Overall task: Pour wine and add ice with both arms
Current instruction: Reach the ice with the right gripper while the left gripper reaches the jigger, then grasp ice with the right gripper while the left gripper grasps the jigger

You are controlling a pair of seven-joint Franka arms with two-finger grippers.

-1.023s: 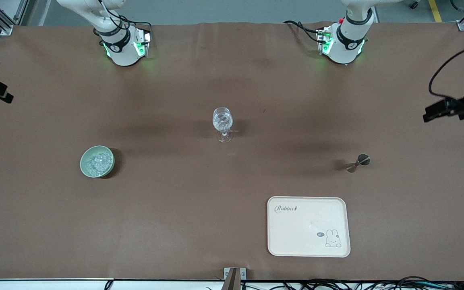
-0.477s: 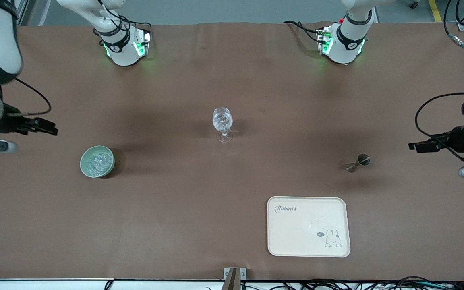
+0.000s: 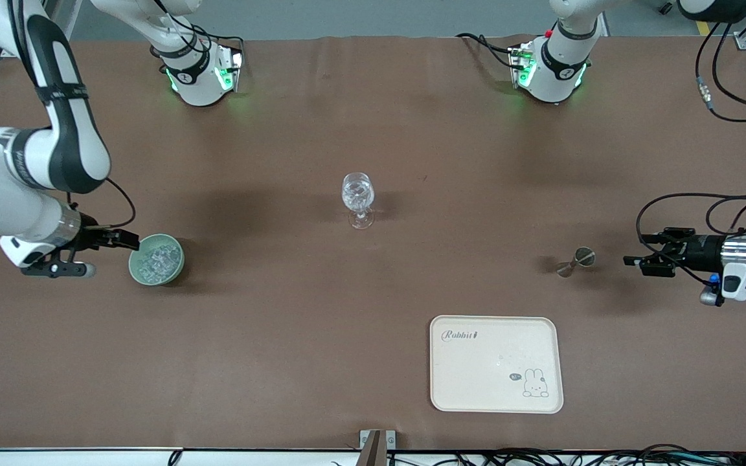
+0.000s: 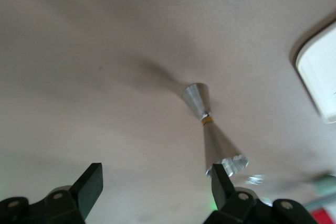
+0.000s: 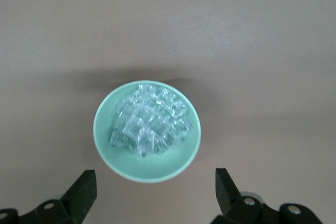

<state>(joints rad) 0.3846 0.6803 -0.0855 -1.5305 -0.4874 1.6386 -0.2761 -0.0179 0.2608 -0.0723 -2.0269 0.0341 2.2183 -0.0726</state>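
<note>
Landmark: take the wine glass as your reference; it is a clear stemmed glass standing upright at the middle of the brown, matte table, with glittering contents in its bowl.
Bowl: the pale green bowl is round and smooth-walled, and sits toward the right arm's end of the table from the wine glass, a little nearer the front camera.
Ice: the ice is a heap of small clear, faceted chunks piled in that bowl.
Jigger: the metal jigger is a shiny double cone with a narrow waist, standing on one end toward the left arm's end from the wine glass.
Tray: the cream tray is a flat rounded rectangle with a rabbit drawing, nearer the front camera than the wine glass.
Right gripper: you see the right gripper just beside the bowl's rim, its black fingers spread wide with nothing between them.
Left gripper: the left gripper is near the jigger on the side away from the wine glass, fingers wide apart and holding nothing.
Change: half a second ago both grippers were well apart from the bowl and the jigger; each has since closed in, while the glass, bowl, jigger and tray lie where they were.
</note>
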